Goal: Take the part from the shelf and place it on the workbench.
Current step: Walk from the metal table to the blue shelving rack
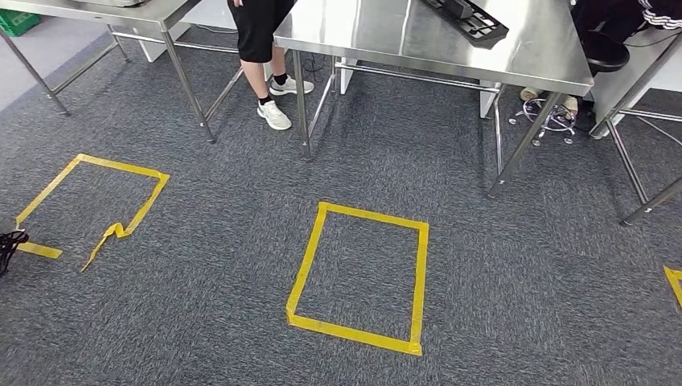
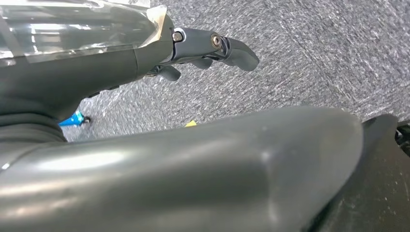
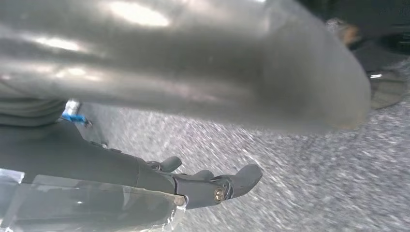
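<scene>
My left hand hangs over grey carpet; its dark fingers reach out straight and its thick grey thumb lies apart from them, with nothing held. Over the same carpet my right hand hangs too, with its fingers extended, its thumb apart and nothing in it. A steel workbench stands ahead at the top of the head view, with a black keyboard-like item on it.
A second steel table stands at the far left. A person's legs in white shoes stand between the two tables. Yellow tape squares mark the grey carpet. A dark object lies at the left edge. Chair wheels sit under the right table.
</scene>
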You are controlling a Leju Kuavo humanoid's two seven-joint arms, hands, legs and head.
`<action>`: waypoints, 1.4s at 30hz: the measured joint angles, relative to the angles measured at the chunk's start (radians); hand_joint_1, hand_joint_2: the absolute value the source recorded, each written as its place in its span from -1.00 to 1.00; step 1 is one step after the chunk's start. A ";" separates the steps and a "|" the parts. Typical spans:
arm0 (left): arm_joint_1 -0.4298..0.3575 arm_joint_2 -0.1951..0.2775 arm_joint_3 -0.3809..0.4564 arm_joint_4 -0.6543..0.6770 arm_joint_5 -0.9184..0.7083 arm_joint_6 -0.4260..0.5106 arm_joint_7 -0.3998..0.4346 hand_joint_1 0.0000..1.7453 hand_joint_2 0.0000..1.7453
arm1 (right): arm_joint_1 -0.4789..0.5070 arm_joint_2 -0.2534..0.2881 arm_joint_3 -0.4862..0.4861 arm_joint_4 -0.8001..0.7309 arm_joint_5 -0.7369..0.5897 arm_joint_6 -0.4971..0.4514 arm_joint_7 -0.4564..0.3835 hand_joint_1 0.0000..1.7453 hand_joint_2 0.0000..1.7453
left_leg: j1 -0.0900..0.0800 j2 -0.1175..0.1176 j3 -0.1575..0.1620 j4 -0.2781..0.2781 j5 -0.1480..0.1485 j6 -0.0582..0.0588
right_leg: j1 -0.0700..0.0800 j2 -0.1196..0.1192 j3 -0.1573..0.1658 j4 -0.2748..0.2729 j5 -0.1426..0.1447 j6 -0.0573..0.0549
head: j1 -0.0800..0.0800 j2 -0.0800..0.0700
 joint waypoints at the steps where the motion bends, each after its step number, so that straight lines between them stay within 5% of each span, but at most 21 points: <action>1: -0.001 0.000 -0.001 0.000 -0.001 0.001 0.000 -1.00 -1.00 | 0.000 0.000 0.000 0.000 0.000 0.000 0.000 -1.00 1.00 | -0.002 -0.007 -0.004 0.003 0.003 -0.006 | -0.001 0.013 0.018 -0.037 0.007 -0.003 | 0.000 0.000; 5: 0.002 0.000 -0.002 0.000 -0.001 0.002 -0.002 -1.00 -1.00 | 0.000 0.004 0.002 0.000 0.004 0.000 0.000 -1.00 1.00 | 0.001 -0.020 -0.028 0.019 0.003 -0.031 | 0.000 -0.012 0.019 -0.044 0.019 -0.036 | -0.005 0.000; 7: 0.002 0.000 -0.002 0.000 -0.002 0.002 -0.003 -1.00 -1.00 | 0.000 0.004 0.002 0.000 0.005 0.000 0.000 -1.00 1.00 | 0.002 0.014 -0.071 0.105 -0.051 -0.037 | -0.004 -0.035 0.014 -0.047 0.025 -0.052 | -0.012 0.000; 9: 0.001 0.000 -0.003 0.000 -0.002 0.002 -0.003 -1.00 -1.00 | 0.002 0.003 0.002 0.001 0.006 0.000 0.000 -1.00 1.00 | 0.001 0.041 -0.137 0.246 -0.120 -0.042 | 0.003 -0.060 0.008 -0.046 0.027 -0.060 | -0.016 0.000; 11: 0.003 0.000 -0.003 0.000 -0.002 0.002 -0.003 -1.00 -1.00 | 0.003 0.003 0.002 0.001 0.007 0.000 0.000 -1.00 1.00 | 0.002 0.048 -0.163 0.311 -0.134 -0.044 | 0.007 -0.084 0.003 -0.046 0.028 -0.062 | -0.017 0.000; 16: 0.000 0.002 -0.003 0.000 -0.002 0.004 -0.004 -1.00 -1.00 | -0.002 0.004 0.003 0.001 0.009 0.002 0.000 -1.00 1.00 | -0.002 0.110 -0.004 0.040 -0.025 -0.028 | 0.018 -0.129 0.006 -0.041 0.024 -0.054 | -0.016 0.000; 19: 0.000 0.001 -0.004 0.000 -0.002 0.006 -0.004 -1.00 -1.00 | -0.009 0.004 0.005 0.001 0.010 0.003 0.000 -1.00 1.00 | -0.009 0.095 -0.003 0.016 -0.018 -0.007 | 0.024 -0.151 0.006 -0.039 0.024 -0.038 | -0.014 0.000; 21: 0.002 0.002 -0.004 0.000 -0.002 0.007 -0.001 -1.00 -1.00 | -0.015 0.003 0.009 0.001 0.011 0.003 0.000 -1.00 1.00 | -0.007 0.080 -0.005 0.010 -0.008 0.009 | 0.020 -0.127 -0.007 -0.014 0.007 -0.031 | -0.012 0.000; 23: 0.000 0.002 -0.004 0.000 0.000 0.008 0.002 -1.00 -1.00 | -0.021 0.003 0.013 0.001 0.012 0.003 0.000 -1.00 1.00 | -0.003 0.064 -0.011 0.006 0.000 0.019 | 0.016 -0.077 -0.054 0.092 -0.048 -0.034 | -0.008 0.000; 26: 0.000 0.001 -0.004 0.000 0.004 0.009 0.006 -1.00 -1.00 | -0.036 0.006 0.019 0.000 0.013 0.005 -0.001 -1.00 1.00 | -0.004 0.031 -0.020 0.007 0.007 0.022 | 0.016 -0.057 -0.118 0.257 -0.111 -0.033 | -0.005 0.000; 28: 0.002 0.001 -0.003 0.000 0.007 0.009 0.009 -1.00 -1.00 | -0.039 0.006 0.024 0.000 0.017 0.007 0.000 -1.00 1.00 | -0.003 0.004 -0.021 0.008 0.010 0.018 | 0.012 -0.051 -0.078 0.193 -0.077 -0.016 | -0.005 0.000; 30: 0.001 0.000 -0.003 0.000 0.008 0.010 0.011 -1.00 -1.00 | -0.037 0.006 0.027 0.001 0.021 0.008 0.001 -1.00 1.00 | -0.004 -0.024 -0.024 0.011 0.014 0.011 | 0.006 -0.011 -0.004 0.041 -0.023 -0.003 | -0.004 0.000; 32: 0.001 0.000 -0.003 0.000 0.010 0.013 0.012 -1.00 -1.00 | -0.037 0.007 0.029 0.000 0.023 0.009 0.000 -1.00 1.00 | -0.006 -0.044 -0.033 0.013 0.021 -0.001 | 0.005 0.025 0.028 -0.040 -0.002 -0.009 | -0.004 0.000; 35: 0.005 0.000 -0.002 0.000 0.011 0.019 0.013 -1.00 -1.00 | -0.042 0.011 0.035 0.000 0.028 0.010 0.000 -1.00 1.00 | -0.002 -0.063 -0.043 0.013 0.028 -0.020 | 0.006 0.008 0.030 -0.046 0.001 -0.031 | -0.005 0.000; 37: 0.007 0.000 -0.001 0.000 0.011 0.020 0.014 -1.00 -1.00 | -0.042 0.013 0.041 0.000 0.030 0.011 0.001 -1.00 1.00 | -0.001 -0.020 -0.069 0.065 -0.006 -0.028 | 0.001 -0.017 0.037 -0.050 0.006 -0.047 | -0.011 0.000; 39: 0.006 0.000 -0.001 0.000 0.011 0.020 0.015 -1.00 -1.00 | -0.040 0.012 0.046 0.000 0.031 0.012 0.002 -1.00 1.00 | -0.001 0.035 -0.132 0.199 -0.077 -0.034 | 0.006 -0.047 0.037 -0.050 0.006 -0.057 | -0.018 0.000; 41: 0.008 0.000 -0.001 0.000 0.011 0.020 0.015 -1.00 -1.00 | -0.038 0.011 0.049 0.000 0.031 0.013 0.003 -1.00 1.00 | 0.002 0.048 -0.184 0.311 -0.115 -0.039 | 0.010 -0.077 0.033 -0.050 0.004 -0.060 | -0.019 0.000; 42: 0.009 0.000 -0.001 0.000 0.011 0.020 0.015 -1.00 -1.00 | -0.038 0.011 0.050 0.000 0.031 0.013 0.004 -1.00 1.00 | 0.003 0.050 -0.184 0.314 -0.106 -0.040 | 0.011 -0.090 0.032 -0.049 0.002 -0.062 | -0.019 0.000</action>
